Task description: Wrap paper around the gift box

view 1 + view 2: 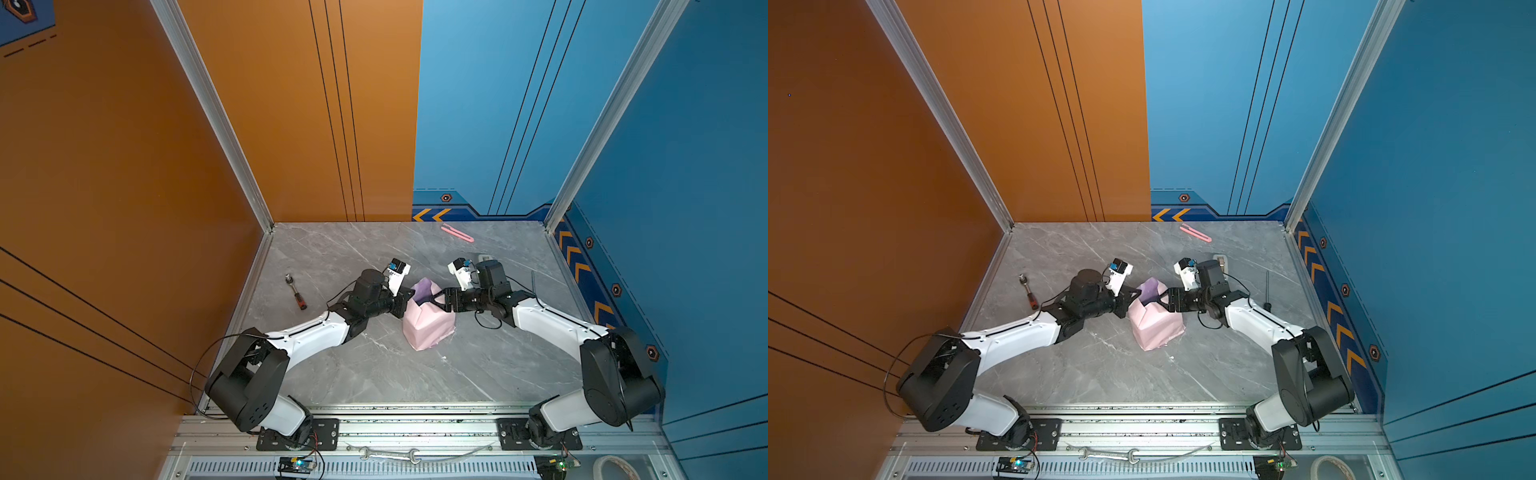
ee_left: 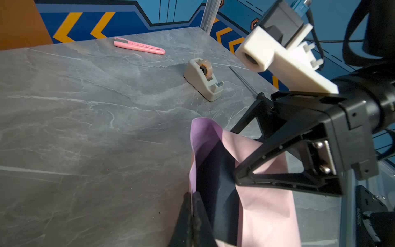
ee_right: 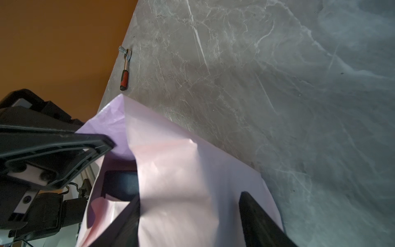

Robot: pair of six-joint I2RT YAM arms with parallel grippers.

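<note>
The gift box (image 2: 220, 192) sits inside the paper (image 1: 428, 328), which is folded up around it like a pouch, pale pink outward and lilac within. Only a dark strip of the box shows through the open mouth in the wrist views. That mouth lies directly between the two grippers. The bundle's longer side runs away from their tips toward the arm bases, and it rests on the table (image 1: 374, 374).

The left gripper (image 2: 192, 195) is pinched together on the lilac edge of the paper. The right gripper (image 3: 190, 195) has its jaws apart, straddling a raised pink fold from the opposite side.

Beyond the right gripper stands a tape dispenser (image 2: 203, 85) holding a roll of tape (image 2: 205, 68), with a pink cutter (image 2: 139, 46) farther off. A ratchet wrench (image 1: 296, 291) lies well out behind the left gripper.
</note>
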